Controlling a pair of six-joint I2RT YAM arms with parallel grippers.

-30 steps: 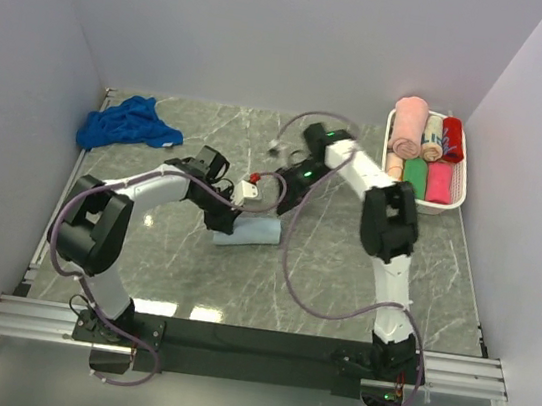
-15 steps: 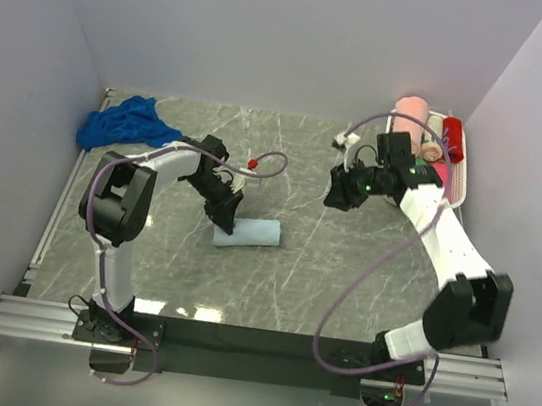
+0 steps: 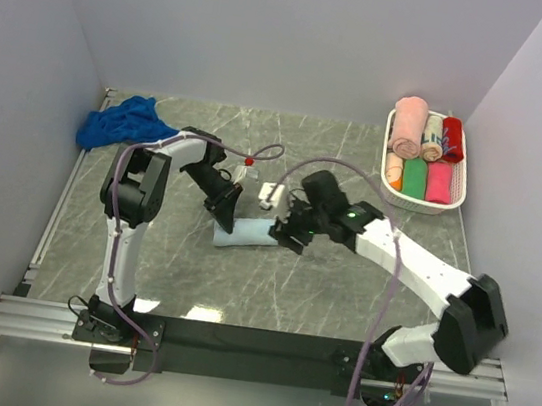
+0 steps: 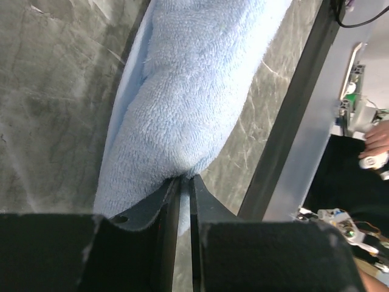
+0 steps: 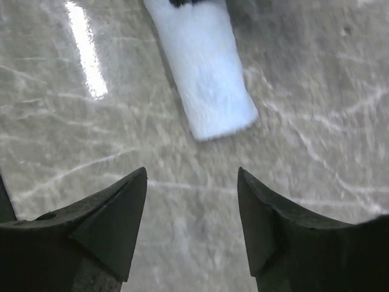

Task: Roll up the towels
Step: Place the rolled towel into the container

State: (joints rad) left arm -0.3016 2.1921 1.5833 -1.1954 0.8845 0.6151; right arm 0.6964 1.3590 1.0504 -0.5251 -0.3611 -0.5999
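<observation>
Rolled pale blue towel (image 3: 247, 233) between left pincer (image 4: 184, 180) and right pincer (image 5: 191, 173)

I can't make out any writing, label, brand or number anywhere here; nothing is readable.

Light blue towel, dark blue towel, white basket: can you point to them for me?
light blue towel (image 3: 247, 232), top view, middle of the roll.
dark blue towel (image 3: 126, 124), top view, middle of the crumpled heap.
white basket (image 3: 422, 205), top view, its near wall.
</observation>
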